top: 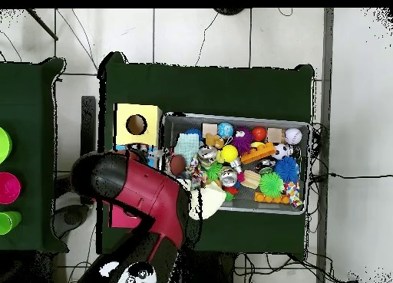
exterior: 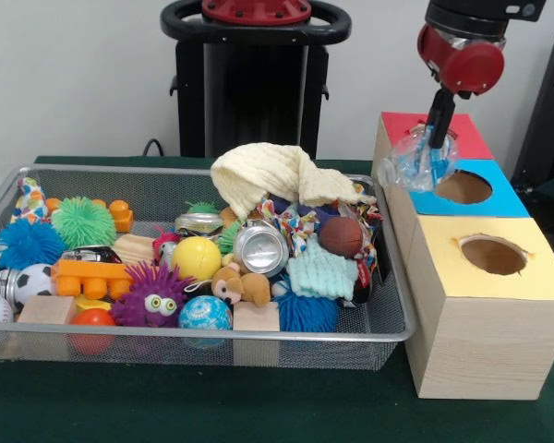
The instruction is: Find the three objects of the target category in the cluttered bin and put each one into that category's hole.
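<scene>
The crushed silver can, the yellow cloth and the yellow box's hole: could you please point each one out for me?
Crushed silver can (exterior: 260,249), front view: on its round end face.
Yellow cloth (exterior: 270,173), front view: on the middle of its draped fold.
Yellow box's hole (exterior: 493,256), front view: on the dark opening.

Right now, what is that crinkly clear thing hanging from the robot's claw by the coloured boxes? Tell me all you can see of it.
It looks like a crumpled clear plastic bottle, thin and glossy, with some blue of its own. The gripper comes down into its top and seems to pinch it, though the tips are hidden. It hangs tilted at the edge of the blue box, beside the round hole, not yet in it. I cannot tell whether it touches the box.
</scene>
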`<action>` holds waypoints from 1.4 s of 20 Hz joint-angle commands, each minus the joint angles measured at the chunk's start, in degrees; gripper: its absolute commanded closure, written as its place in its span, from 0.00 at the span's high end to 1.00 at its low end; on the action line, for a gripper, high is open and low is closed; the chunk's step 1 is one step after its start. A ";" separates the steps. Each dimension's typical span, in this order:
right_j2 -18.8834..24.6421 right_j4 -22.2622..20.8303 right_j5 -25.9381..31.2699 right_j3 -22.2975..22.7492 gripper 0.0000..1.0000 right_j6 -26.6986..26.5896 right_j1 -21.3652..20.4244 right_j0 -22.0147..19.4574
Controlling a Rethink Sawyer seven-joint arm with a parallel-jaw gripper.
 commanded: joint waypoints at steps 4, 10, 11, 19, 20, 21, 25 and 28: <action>3.02 0.94 4.64 -0.96 0.00 16.17 2.71 -1.97; 2.35 0.94 5.77 -1.45 0.00 17.63 2.59 -1.31; 2.19 0.93 6.04 -1.72 0.00 18.08 2.73 -1.09; 2.18 1.19 6.62 -3.00 0.00 19.35 3.55 -0.74; 2.17 1.24 6.44 -2.91 0.00 19.33 3.58 -0.74; 2.25 1.39 6.26 -2.80 0.00 19.57 3.67 -0.54; 2.02 1.40 6.16 -2.31 0.00 18.91 3.24 -1.00; 2.01 1.34 5.99 -1.86 0.00 18.03 2.85 -1.50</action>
